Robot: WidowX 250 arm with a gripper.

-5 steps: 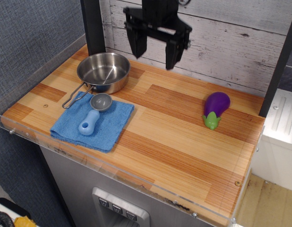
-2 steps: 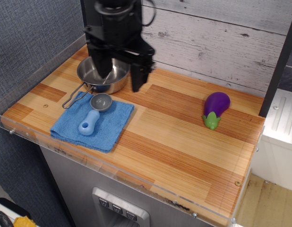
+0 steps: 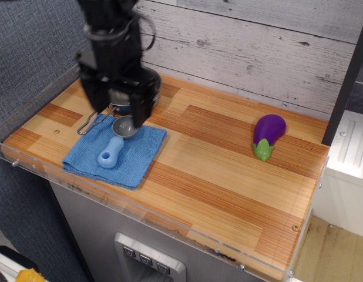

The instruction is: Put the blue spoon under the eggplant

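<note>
Spanning most of the view, the wooden counter (image 3: pixel 217 176) lies bare between cloth and eggplant (image 3: pixel 268 134). The gripper (image 3: pixel 118 115) hangs jaws apart, holding nothing, above the blue cloth (image 3: pixel 137 158). There the blue spoon (image 3: pixel 116 143) lies, handle toward the front edge, bowl toward the pan (image 3: pixel 151 88).

bare wood (image 3: pixel 211 153) lies open between cloth (image 3: pixel 131 161) and eggplant (image 3: pixel 268 135).
</note>
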